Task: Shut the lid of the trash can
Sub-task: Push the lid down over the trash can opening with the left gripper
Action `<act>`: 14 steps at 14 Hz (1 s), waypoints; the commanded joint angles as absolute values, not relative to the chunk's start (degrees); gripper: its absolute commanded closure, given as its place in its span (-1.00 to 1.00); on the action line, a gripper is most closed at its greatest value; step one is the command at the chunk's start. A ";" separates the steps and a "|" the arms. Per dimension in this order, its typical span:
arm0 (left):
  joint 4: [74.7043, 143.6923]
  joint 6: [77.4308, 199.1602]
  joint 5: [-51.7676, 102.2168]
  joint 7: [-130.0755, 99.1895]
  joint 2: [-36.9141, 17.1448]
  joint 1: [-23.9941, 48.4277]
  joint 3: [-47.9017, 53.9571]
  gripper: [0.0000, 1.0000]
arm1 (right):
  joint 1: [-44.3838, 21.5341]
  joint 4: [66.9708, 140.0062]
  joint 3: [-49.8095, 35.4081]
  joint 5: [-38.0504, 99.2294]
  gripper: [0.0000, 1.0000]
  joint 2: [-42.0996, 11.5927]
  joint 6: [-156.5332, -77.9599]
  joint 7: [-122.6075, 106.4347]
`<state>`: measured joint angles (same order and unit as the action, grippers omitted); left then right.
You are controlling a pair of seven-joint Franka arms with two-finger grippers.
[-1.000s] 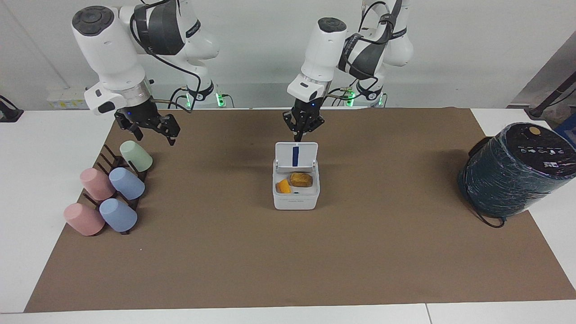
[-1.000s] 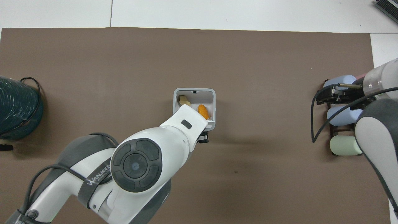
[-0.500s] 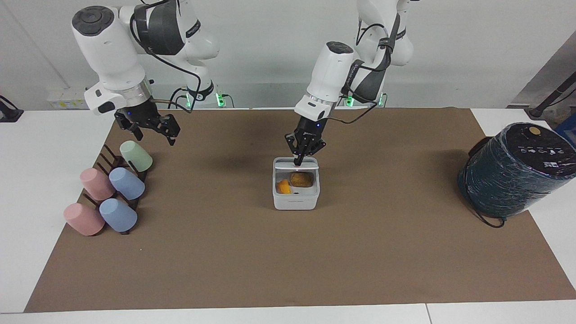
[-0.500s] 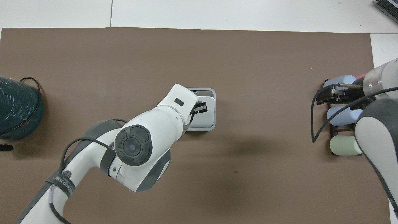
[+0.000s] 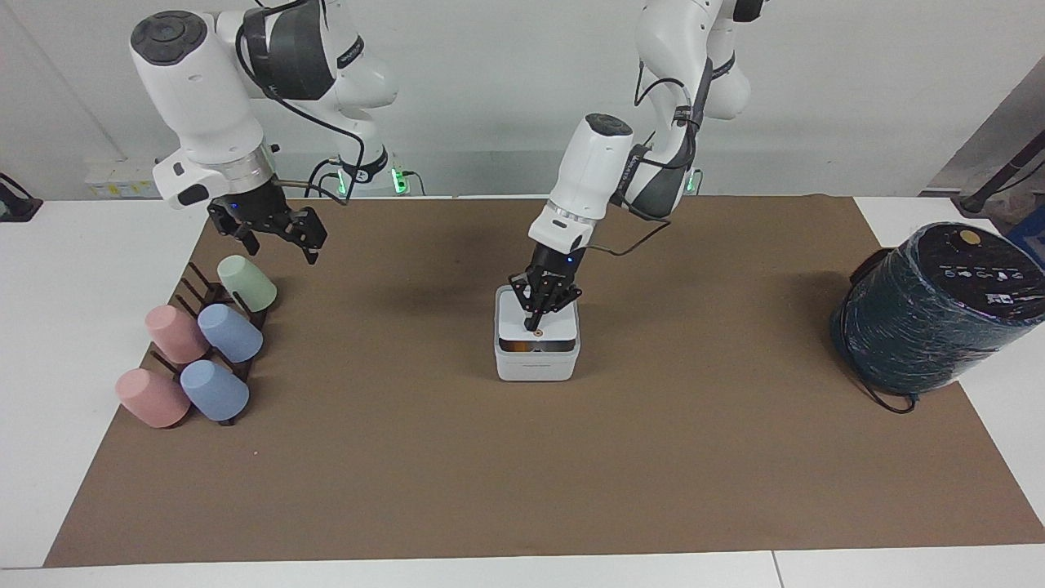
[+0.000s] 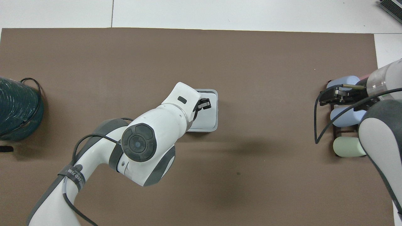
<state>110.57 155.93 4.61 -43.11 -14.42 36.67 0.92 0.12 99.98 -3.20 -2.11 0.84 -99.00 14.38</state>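
The small white trash can [image 5: 535,367] stands at the middle of the brown mat. Its white lid [image 5: 557,325] lies almost flat on it. A thin gap at the lid's edge farthest from the robots shows something orange inside. My left gripper [image 5: 535,323] points down with its fingers together, tips on the lid's top by the orange-brown dot. In the overhead view the left gripper [image 6: 204,103] and wrist cover part of the lid [image 6: 205,118] and the trash can [image 6: 216,110]. My right gripper [image 5: 277,235] waits open and empty over the cup rack.
A dark rack of pastel cups [image 5: 204,343] lies at the right arm's end of the table and shows in the overhead view [image 6: 345,116]. A large dark wrapped cylinder [image 5: 939,310] with a cable stands at the left arm's end.
The left gripper came from beside the upright lid, pushed it over and down, and now rests on its top. The lid went from standing open to nearly shut. The right arm has not moved.
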 commanded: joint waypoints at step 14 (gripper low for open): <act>109.78 157.50 5.45 -42.63 -20.04 37.00 1.05 0.88 | 0.79 100.99 -3.43 -0.62 -1.00 1.58 -99.58 12.92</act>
